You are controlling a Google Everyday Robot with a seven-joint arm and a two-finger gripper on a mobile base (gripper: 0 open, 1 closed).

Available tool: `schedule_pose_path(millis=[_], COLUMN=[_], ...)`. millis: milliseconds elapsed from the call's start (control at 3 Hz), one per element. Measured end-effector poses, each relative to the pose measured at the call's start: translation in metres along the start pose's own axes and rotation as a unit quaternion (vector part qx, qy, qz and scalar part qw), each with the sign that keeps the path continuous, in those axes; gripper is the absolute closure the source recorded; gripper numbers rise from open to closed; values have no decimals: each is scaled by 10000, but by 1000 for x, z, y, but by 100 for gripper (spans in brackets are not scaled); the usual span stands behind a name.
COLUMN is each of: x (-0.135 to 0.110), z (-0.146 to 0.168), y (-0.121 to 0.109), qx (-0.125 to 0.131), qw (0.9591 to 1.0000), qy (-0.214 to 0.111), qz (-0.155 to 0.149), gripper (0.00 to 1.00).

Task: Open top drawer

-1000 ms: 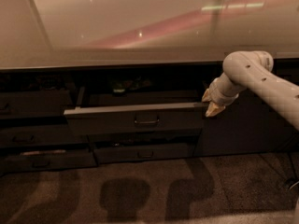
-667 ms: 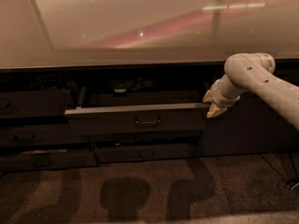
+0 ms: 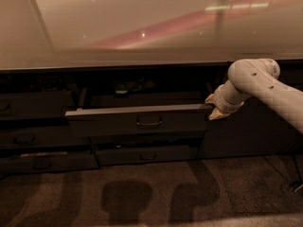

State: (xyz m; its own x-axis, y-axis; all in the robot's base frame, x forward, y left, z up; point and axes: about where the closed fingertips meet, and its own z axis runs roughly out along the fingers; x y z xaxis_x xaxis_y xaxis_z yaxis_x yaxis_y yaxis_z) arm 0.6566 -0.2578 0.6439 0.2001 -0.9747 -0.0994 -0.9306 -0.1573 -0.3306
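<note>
The top drawer (image 3: 137,119) is a wide dark grey-brown front with a small central loop handle (image 3: 149,123). It stands pulled out from under the countertop, and its dim inside shows above the front. My gripper (image 3: 211,109) is at the drawer's right end, at the top right corner of the front. The white arm (image 3: 265,86) comes in from the right.
A pale glossy countertop (image 3: 142,27) spans the view above. Narrower dark drawer fronts are stacked at the left (image 3: 28,141), and another sits below the open drawer (image 3: 147,155). A plain dark cabinet door (image 3: 251,131) is behind the arm. Carpet floor (image 3: 142,193) lies in front.
The gripper and arm have shifted slightly to the right. The drawer front stays about the same distance out.
</note>
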Motion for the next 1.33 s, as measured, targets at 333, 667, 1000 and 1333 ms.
schedule_pose_path(millis=[333, 667, 1000, 1333], x=[0, 0, 0, 0], z=[4, 4, 4, 4], y=[15, 15, 15, 15], qx=[-32, -32, -33, -33], qw=[10000, 10000, 10000, 10000], qy=[-6, -6, -6, -6], qz=[-28, -28, -28, -28], gripper=[100, 82, 58, 35])
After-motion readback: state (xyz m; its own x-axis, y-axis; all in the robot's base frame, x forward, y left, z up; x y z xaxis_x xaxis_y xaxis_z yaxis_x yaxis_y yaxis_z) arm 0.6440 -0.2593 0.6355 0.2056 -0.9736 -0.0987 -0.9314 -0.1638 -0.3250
